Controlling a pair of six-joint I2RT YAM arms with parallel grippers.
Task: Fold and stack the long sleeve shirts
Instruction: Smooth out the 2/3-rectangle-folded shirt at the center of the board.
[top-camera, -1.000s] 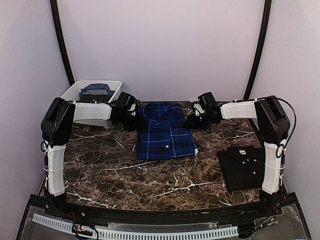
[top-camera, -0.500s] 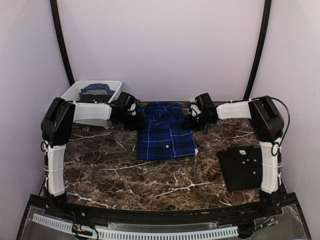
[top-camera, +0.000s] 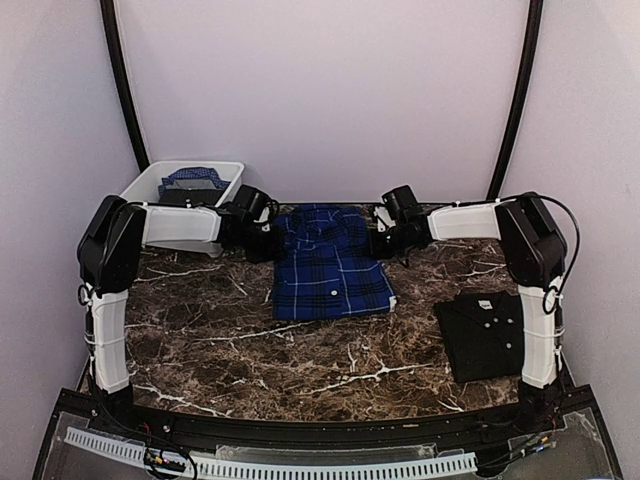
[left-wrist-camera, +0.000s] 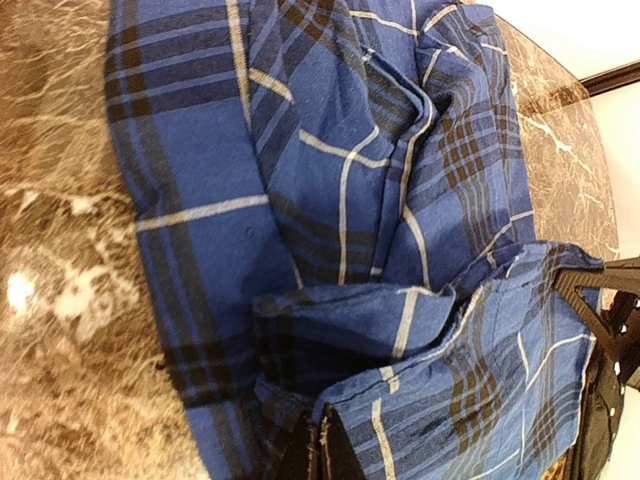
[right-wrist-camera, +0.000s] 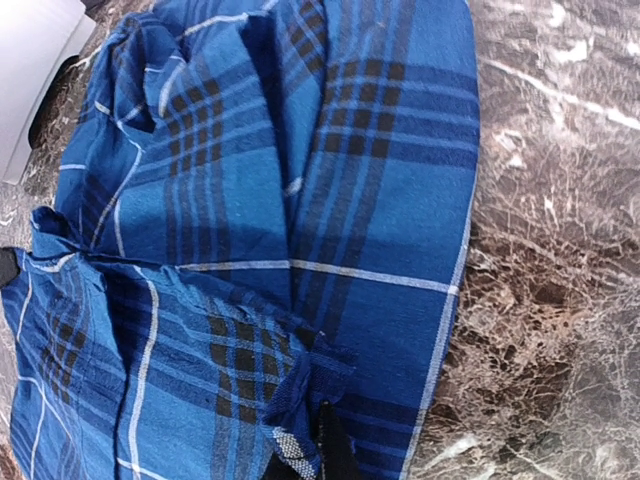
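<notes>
A royal-blue plaid shirt lies folded at the middle back of the marble table. My left gripper sits partway along its left edge, shut on a fold of the plaid cloth. Partway along the right edge my right gripper is also shut, pinching bunched plaid fabric. A black shirt with white buttons lies folded at the near right, beside the right arm's base.
A white plastic tub with blue cloth inside stands at the back left, behind my left arm. Dark marble tabletop stretches in front of the plaid shirt. Pale walls close in the back and sides.
Both grippers went from partly open to shut on the plaid shirt's side edges. The right gripper shifted a little left toward the shirt.
</notes>
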